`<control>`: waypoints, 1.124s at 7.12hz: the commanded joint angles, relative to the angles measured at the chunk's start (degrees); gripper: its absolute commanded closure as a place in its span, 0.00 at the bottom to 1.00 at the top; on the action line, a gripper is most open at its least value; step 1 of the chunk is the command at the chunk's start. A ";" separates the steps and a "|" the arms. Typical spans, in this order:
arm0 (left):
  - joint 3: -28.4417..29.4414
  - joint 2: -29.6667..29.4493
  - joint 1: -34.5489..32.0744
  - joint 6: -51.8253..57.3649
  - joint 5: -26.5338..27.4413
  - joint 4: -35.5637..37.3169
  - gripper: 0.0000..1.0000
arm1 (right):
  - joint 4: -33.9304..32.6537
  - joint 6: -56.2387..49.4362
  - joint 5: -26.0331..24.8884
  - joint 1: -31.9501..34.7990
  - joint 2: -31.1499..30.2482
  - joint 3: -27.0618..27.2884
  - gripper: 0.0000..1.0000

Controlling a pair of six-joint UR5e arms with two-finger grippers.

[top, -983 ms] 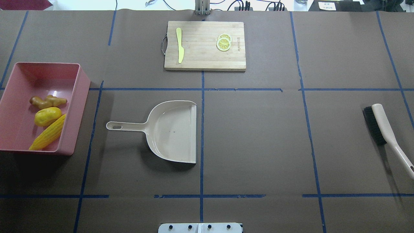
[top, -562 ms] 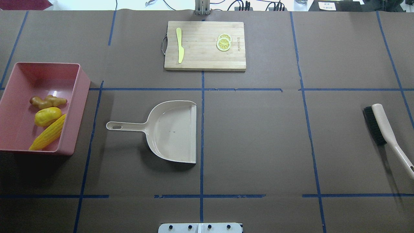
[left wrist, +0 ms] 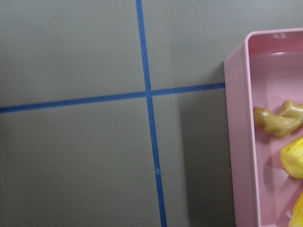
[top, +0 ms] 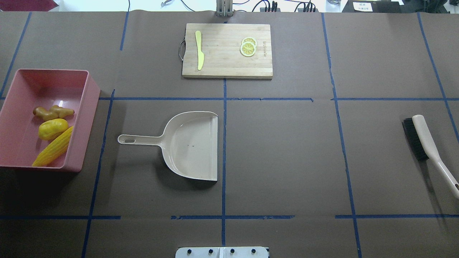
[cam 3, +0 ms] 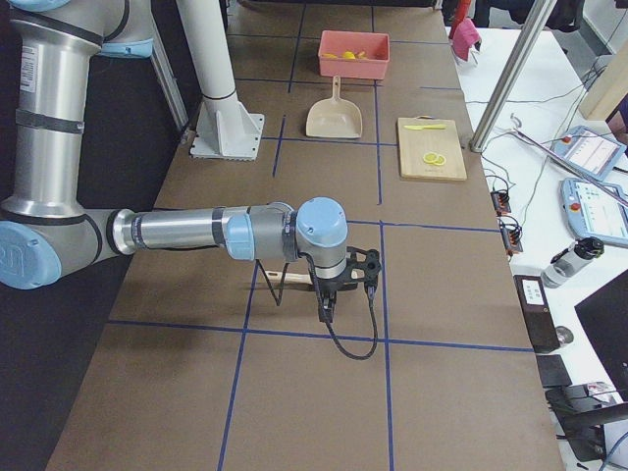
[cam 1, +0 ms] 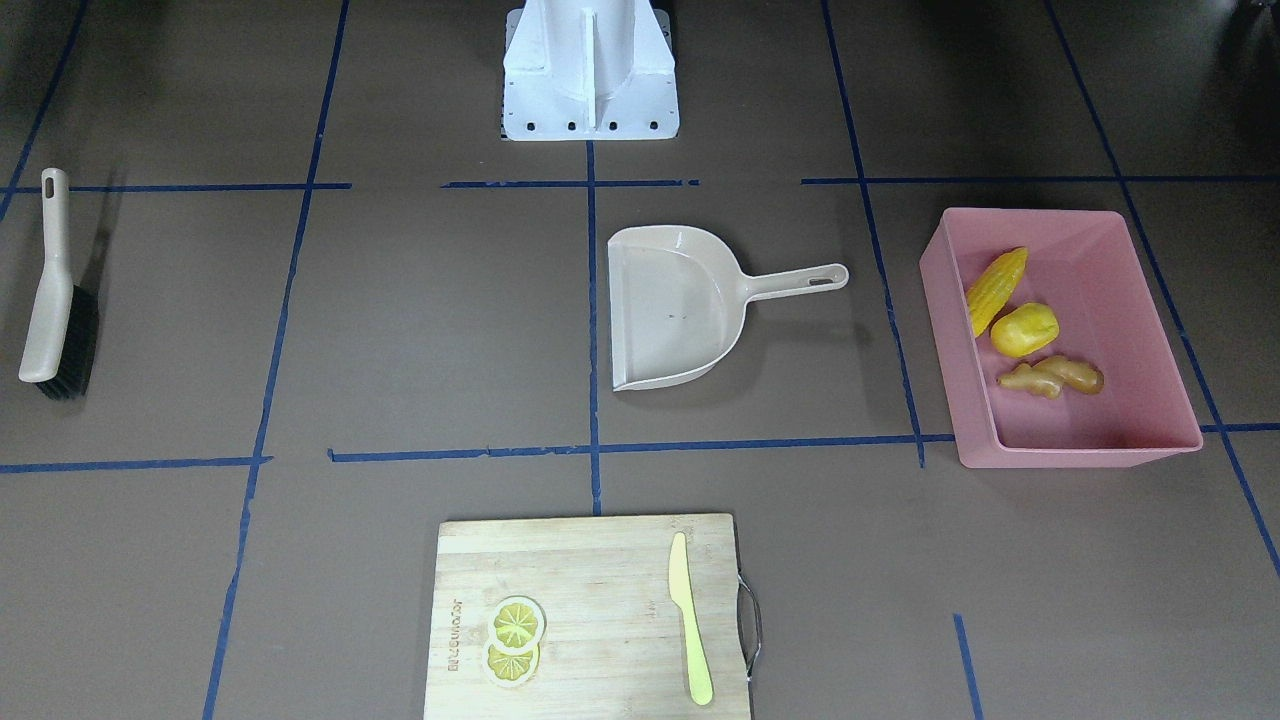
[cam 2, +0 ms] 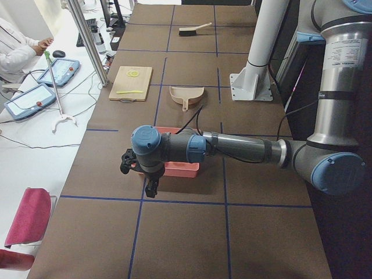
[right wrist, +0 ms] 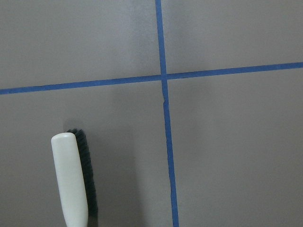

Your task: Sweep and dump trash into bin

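The pink bin (top: 91,107) stands at the table's left side and also shows in the front-facing view (cam 1: 950,330). In it lie the corn cob (top: 53,147), the yellow lump (top: 53,129) and the ginger root (top: 53,113). The left wrist view shows the bin's wall (left wrist: 241,142) with the ginger root (left wrist: 277,119) inside. My left gripper (cam 2: 152,187) hangs beside the bin's outer end, shown only in the exterior left view. My right gripper (cam 3: 327,306) hangs beside the brush, shown only in the exterior right view. I cannot tell whether either is open or shut.
A beige dustpan (top: 193,147) lies empty at mid-table, handle towards the bin. A beige brush (top: 426,143) lies at the right edge and shows in the right wrist view (right wrist: 71,179). A cutting board (top: 226,50) with a knife and lemon slices sits at the far side.
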 commanded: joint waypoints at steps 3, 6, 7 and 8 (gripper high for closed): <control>-0.07 -0.01 0.61 0.07 0.56 -0.47 0.00 | 0.42 0.00 0.00 -0.33 0.04 -0.06 0.00; 0.98 -0.01 0.61 0.16 0.56 -1.60 0.00 | 0.42 0.35 0.09 -1.64 0.12 -0.14 0.00; 0.98 -0.01 0.61 0.16 0.56 -1.96 0.00 | 0.51 0.27 0.01 -1.82 0.12 -0.14 0.00; 0.89 -0.01 0.61 0.16 0.56 -1.96 0.00 | 0.42 0.53 0.01 -2.52 0.64 -0.40 0.00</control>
